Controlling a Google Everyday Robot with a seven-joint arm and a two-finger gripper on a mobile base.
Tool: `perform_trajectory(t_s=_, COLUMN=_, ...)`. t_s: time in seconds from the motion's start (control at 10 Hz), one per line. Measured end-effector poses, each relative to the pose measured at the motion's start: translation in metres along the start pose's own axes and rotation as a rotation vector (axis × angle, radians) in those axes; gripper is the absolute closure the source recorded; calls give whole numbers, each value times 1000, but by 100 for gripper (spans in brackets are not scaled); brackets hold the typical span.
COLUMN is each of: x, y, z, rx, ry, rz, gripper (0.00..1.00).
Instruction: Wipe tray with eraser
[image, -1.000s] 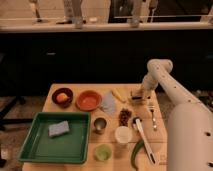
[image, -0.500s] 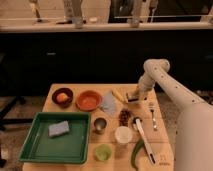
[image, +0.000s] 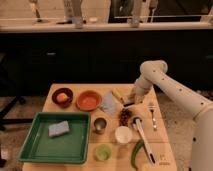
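The green tray (image: 31, 142) lies at the table's front left, with a grey-blue sponge pad (image: 58, 128) inside it. The white arm reaches in from the right and bends down to the back middle of the table. My gripper (image: 129, 101) hangs low there, far right of the tray. A small dark-topped tan block, the eraser (image: 125, 105), lies right at the gripper's tip. I cannot tell whether they touch.
An orange bowl (image: 89, 100), a dark bowl with an orange fruit (image: 62, 96), a grey-blue packet (image: 107, 102) and a yellow item (image: 117, 93) sit at the back. A metal cup (image: 100, 124), white cup (image: 123, 134), green cup (image: 103, 151), brush (image: 142, 136) and fork (image: 152, 115) fill the right half.
The arm has swung left and raised the gripper from the table's right side toward the eraser at the back middle. Nothing on the table has moved.
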Motion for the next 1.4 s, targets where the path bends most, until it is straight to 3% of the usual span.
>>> perform_trajectory(t_s=0.4, x=-22, y=18, z=-18, rx=15, ry=-25, rz=-72, gripper=100)
perform_trajectory(t_s=1.4, x=-29, y=17, z=-16, rx=7, ry=-29, rz=-100, gripper=100)
